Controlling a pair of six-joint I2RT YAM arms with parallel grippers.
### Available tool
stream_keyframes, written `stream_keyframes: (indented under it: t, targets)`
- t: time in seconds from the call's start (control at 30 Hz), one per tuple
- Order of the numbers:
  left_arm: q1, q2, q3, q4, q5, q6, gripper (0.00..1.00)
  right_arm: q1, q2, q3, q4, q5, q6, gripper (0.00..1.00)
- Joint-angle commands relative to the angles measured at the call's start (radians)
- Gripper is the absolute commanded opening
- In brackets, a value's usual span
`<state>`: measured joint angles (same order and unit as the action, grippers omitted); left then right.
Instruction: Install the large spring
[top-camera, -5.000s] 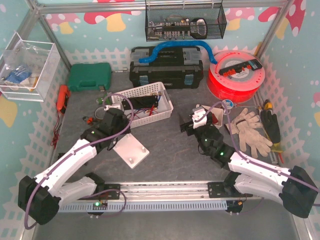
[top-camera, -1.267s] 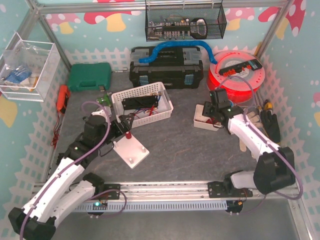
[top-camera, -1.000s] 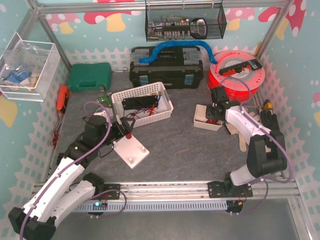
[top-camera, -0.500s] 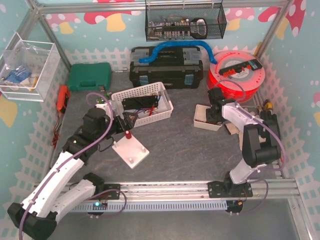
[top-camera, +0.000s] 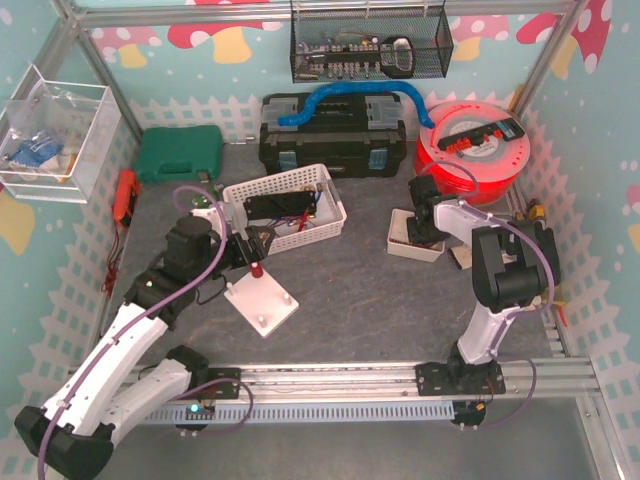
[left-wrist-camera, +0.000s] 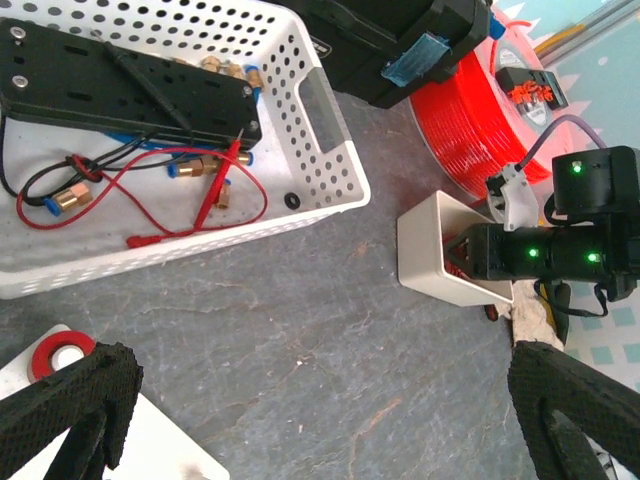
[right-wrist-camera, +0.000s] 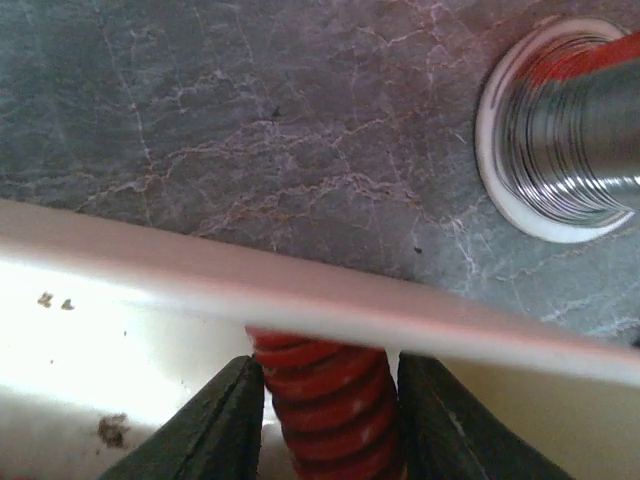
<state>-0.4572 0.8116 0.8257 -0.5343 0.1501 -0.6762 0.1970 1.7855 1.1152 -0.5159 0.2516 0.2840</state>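
Top view: the right gripper (top-camera: 428, 222) dips into the bin (top-camera: 405, 248), well apart from the plate (top-camera: 265, 305) on the counter (top-camera: 350, 290), where the left gripper (top-camera: 250, 252) hovers.

Left wrist view: the left gripper gapes wide and holds nothing.

Right wrist view: the fingers (right-wrist-camera: 215, 425) are closing around the red spring (right-wrist-camera: 325, 400), not yet snug, low inside the bin.

The pick-up is underway. I judge that carrying the spring over and seating it on the plate are left.

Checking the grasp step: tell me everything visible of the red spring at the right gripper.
The red spring is a fat coil of glossy red, closely stacked turns. It lies inside the pale bin, one end hidden behind the bin's wall. The right gripper has a dark finger on each side.
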Motion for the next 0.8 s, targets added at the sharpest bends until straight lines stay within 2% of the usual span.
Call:
stream_keyframes:
  t: [0.0,0.1,0.23,0.37,0.6,0.7,0.77]
  targets:
    - [0.006,-0.014,0.038,-0.02,-0.011,0.012,0.99,-0.001,0.041,-0.011,0.058,0.008,-0.019,0.4]
    - [0.007,-0.016,0.04,-0.026,-0.008,0.008,0.99,-0.001,0.054,-0.032,0.1,-0.002,-0.032,0.38]
    - [0.006,-0.022,0.051,-0.044,-0.01,0.007,0.99,-0.001,0.03,-0.049,0.125,-0.013,-0.053,0.3]
    - [0.006,-0.03,0.057,-0.072,-0.038,0.006,0.99,0.0,-0.025,-0.054,0.125,-0.017,-0.083,0.19]
    - [0.006,-0.036,0.078,-0.095,-0.109,0.016,0.99,-0.001,-0.153,-0.013,0.099,-0.032,-0.13,0.08]
    - [0.007,-0.043,0.072,-0.088,-0.103,0.034,0.99,0.001,-0.231,-0.002,0.092,-0.09,-0.138,0.03]
    - [0.006,-0.052,0.058,-0.069,-0.093,0.029,0.97,0.002,-0.296,-0.013,0.119,-0.215,-0.14,0.01]
